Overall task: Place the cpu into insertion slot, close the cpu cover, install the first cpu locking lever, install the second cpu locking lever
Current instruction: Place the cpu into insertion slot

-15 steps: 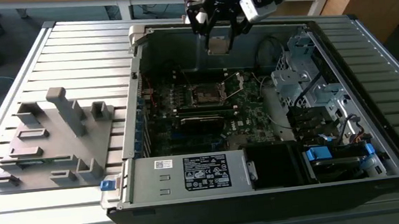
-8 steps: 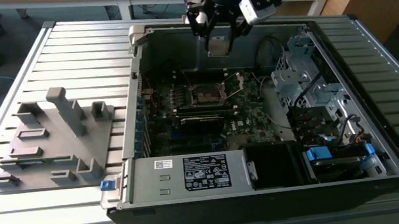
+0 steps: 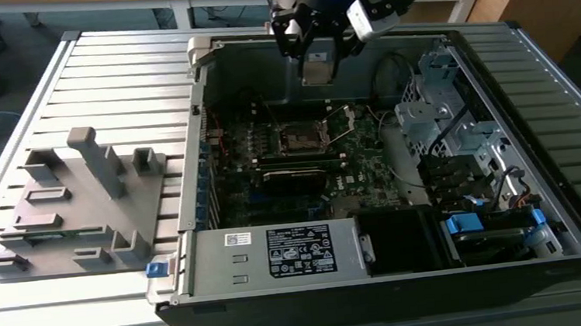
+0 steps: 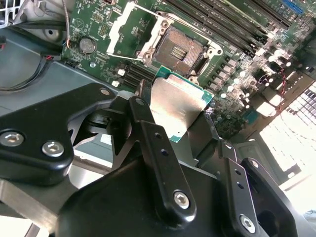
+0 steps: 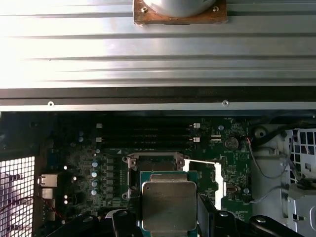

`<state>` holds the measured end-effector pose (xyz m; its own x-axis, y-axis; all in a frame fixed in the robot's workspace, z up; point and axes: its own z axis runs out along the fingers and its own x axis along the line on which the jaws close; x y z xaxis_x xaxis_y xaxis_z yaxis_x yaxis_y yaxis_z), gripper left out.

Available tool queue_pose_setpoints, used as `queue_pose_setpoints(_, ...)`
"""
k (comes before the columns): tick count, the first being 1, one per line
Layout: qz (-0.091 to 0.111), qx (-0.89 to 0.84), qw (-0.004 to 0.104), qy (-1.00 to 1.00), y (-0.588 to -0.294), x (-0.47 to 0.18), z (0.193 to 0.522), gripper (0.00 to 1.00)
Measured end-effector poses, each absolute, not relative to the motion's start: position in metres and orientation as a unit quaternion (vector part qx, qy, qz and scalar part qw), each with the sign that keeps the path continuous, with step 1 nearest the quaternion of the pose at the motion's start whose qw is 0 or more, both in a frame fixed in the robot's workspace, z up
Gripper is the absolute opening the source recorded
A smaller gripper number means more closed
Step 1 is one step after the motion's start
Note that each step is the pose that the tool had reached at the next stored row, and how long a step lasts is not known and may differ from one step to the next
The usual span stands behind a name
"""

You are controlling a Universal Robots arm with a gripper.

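The hand [image 4: 180,132] is closed on the cpu [image 4: 177,104]. Its two black fingers [image 4: 148,133] press on opposite edges of the chip, so the silver top is left uncovered. I think this edge grip is chosen because the chip must go flat into a recess, where fingers under it would be in the way. In the first wrist view the cpu [image 5: 169,205] hangs with its metal lid toward the camera, roughly square to the board.

Beyond the chip lies the insertion slot [image 4: 180,49], empty, with its dark contact field exposed. The cpu is above it and apart from it, not yet seated. In the exterior view the hand [image 3: 316,61] is high, near the upper rim of the computer case [image 3: 385,303].

The cpu cover [image 4: 129,30] stands folded back to one side of the slot, which leaves the opening free for the chip. Around the slot spreads the green motherboard [image 3: 259,161], with the long black memory slots [image 5: 148,132] just beside.

The case lies open on the slatted metal table [image 3: 107,76]. A grey fixture [image 3: 76,203] rests on the table at the exterior view's left.
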<state>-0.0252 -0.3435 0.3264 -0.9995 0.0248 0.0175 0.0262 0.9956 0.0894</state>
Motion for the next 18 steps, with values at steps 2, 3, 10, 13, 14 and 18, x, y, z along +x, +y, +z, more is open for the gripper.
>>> queue_pose_setpoints(2, -0.045, -0.013, 0.008, -0.999, -0.3435, -0.0256, 0.3248, 0.54)
queue_pose_setpoints(3, -0.045, -0.013, 0.008, -0.999, -0.3435, -0.0259, 0.3241, 0.54)
queue_pose_setpoints(10, -0.045, -0.013, 0.007, -0.999, -0.3435, -0.0264, 0.3226, 0.54)
queue_pose_setpoints(13, -0.045, -0.013, 0.007, -0.999, -0.3434, -0.0263, 0.3221, 0.54)
queue_pose_setpoints(14, -0.045, -0.013, 0.007, -0.999, -0.3435, -0.0264, 0.3217, 0.54)
queue_pose_setpoints(18, -0.045, -0.013, 0.007, -0.999, -0.3435, -0.0264, 0.3211, 0.54)
